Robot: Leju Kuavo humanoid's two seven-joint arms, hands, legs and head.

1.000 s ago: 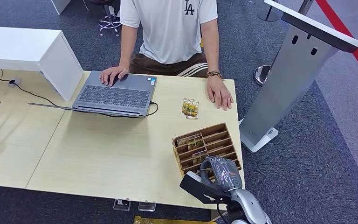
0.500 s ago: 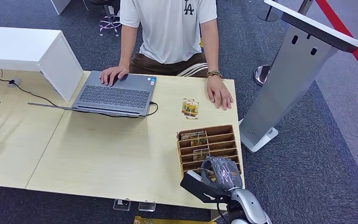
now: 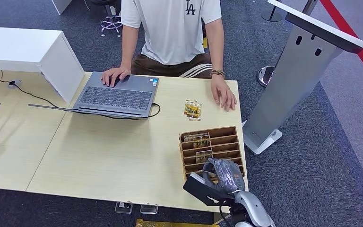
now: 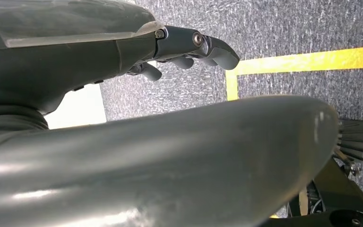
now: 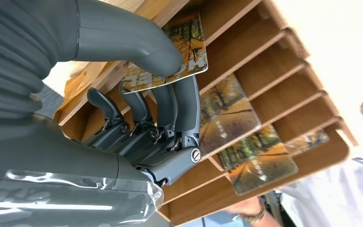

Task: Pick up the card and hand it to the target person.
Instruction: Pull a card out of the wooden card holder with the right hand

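Swung square to the desk edge since a second ago, the wooden card rack (image 3: 211, 146) sits steady; the right hand (image 5: 146, 104) pinches a card (image 5: 170, 52) in its nearest slot. Left hand (image 4: 184, 47) hangs, fingers curled, holding nothing. Next, probably lift the card clear, then reach far toward the person (image 3: 172, 28).

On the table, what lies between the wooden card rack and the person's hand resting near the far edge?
In the head view, a small pile of cards lies on the table between the wooden card rack and the person's hand; bare tabletop otherwise.
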